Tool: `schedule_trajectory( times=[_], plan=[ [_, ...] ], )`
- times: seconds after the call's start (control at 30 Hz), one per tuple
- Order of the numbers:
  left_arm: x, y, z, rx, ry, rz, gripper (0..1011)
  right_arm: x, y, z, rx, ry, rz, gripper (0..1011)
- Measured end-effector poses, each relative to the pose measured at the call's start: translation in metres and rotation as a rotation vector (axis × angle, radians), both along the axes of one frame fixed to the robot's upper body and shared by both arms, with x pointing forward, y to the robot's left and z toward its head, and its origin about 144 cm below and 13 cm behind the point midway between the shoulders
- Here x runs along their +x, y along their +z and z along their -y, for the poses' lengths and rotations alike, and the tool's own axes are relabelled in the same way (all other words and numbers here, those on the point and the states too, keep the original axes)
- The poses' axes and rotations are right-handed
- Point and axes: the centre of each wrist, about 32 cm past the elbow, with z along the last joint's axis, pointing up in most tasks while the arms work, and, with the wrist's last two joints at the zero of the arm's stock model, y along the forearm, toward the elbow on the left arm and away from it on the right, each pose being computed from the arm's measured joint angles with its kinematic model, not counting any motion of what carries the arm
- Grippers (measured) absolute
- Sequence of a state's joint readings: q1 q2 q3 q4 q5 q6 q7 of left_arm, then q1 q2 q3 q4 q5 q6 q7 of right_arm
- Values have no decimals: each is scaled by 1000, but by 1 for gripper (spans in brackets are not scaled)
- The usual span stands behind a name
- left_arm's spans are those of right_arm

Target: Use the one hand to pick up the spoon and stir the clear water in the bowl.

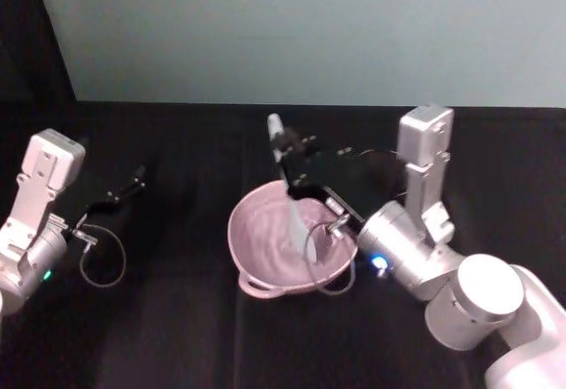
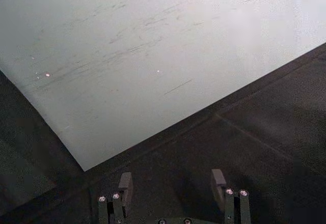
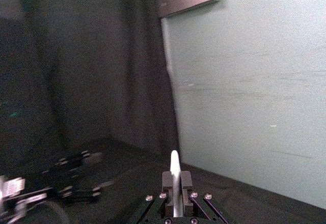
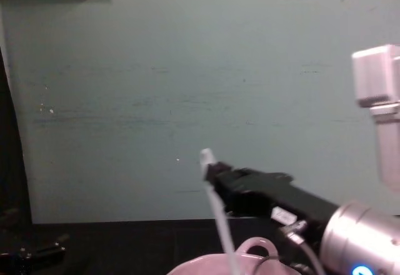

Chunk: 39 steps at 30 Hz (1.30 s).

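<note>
The pale pink bowl [image 1: 265, 230] stands mid-table, its loop handle on the near rim; its rim also shows in the chest view [image 4: 206, 264]. My right gripper [image 1: 288, 156] hovers over the bowl's far rim, shut on the white spoon [image 1: 294, 217]. The handle tip sticks up above the fingers and the blade slants down inside the bowl. The chest view has the same gripper [image 4: 214, 175] and the spoon [image 4: 222, 225] running down toward the bowl. In the right wrist view the handle [image 3: 174, 170] stands clamped between the fingers. My left gripper [image 1: 131, 184] rests open at the far left.
The table [image 1: 177, 336] is covered in black cloth with a pale green wall [image 1: 309, 26] behind it. A loose cable [image 1: 102, 261] loops from the left wrist. The left gripper [image 2: 172, 186] faces bare cloth and the wall.
</note>
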<state>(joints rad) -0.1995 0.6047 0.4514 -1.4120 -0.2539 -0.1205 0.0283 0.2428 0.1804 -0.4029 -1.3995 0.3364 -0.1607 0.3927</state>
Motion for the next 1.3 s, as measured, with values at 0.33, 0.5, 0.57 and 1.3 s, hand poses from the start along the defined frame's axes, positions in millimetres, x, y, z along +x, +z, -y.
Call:
schedule_trajectory(
  times=[0.33, 0.5, 0.57, 1.3],
  plan=[
    [0, 0, 0, 0, 0, 0, 1011, -10, 12, -19, -14, 77, 36, 103],
    [0, 0, 0, 0, 0, 0, 1011, -7, 24, -13, -15, 67, 63, 103],
    [0, 0, 0, 0, 0, 0, 1011, -3, 32, -7, -8, 52, 81, 103],
    [0, 0, 0, 0, 0, 0, 1011, 15, 69, 58, 151, -111, 189, 103]
  ],
)
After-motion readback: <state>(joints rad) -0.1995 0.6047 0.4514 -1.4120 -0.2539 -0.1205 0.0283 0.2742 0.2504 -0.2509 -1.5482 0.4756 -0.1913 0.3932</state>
